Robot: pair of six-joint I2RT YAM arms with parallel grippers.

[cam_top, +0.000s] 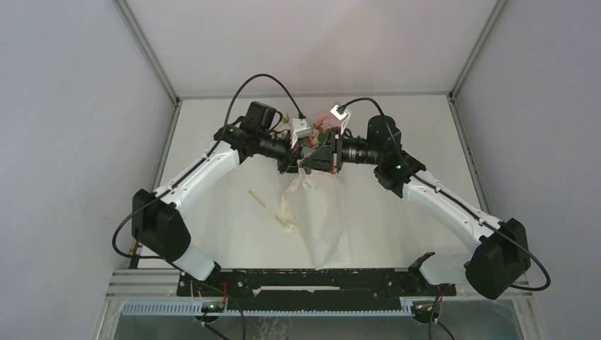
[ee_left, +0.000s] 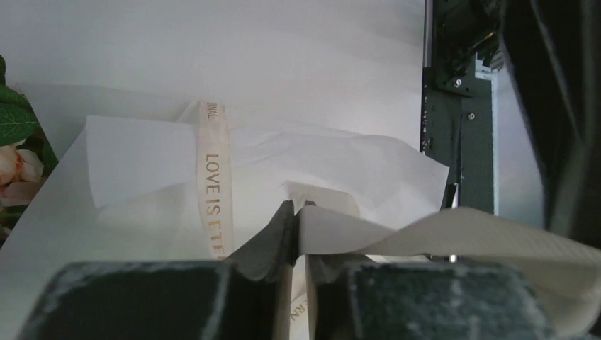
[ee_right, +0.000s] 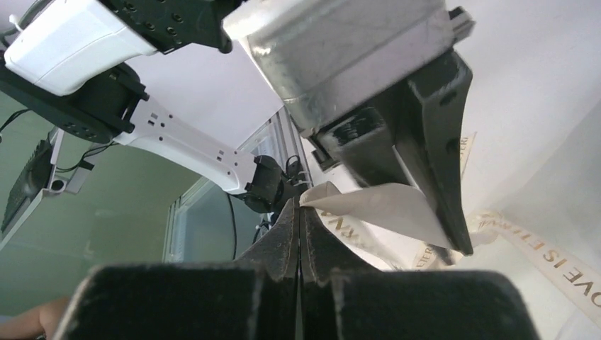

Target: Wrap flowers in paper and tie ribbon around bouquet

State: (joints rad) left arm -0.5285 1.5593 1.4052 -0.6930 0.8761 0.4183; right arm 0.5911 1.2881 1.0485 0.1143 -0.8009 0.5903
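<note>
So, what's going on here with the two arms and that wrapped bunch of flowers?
The pale pink flowers lie sheathed in thin white paper, with a narrow cream printed ribbon running across it. The right gripper has its jaws shut, apparently pinching one ribbon end. The left gripper has its jaws close around the same strip. Whether they actually grip it is unclear. No finished bow is visible.

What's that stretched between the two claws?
A short length of cream ribbon, pinched by the right claw and left claw; the right wrist view shows it.
</note>
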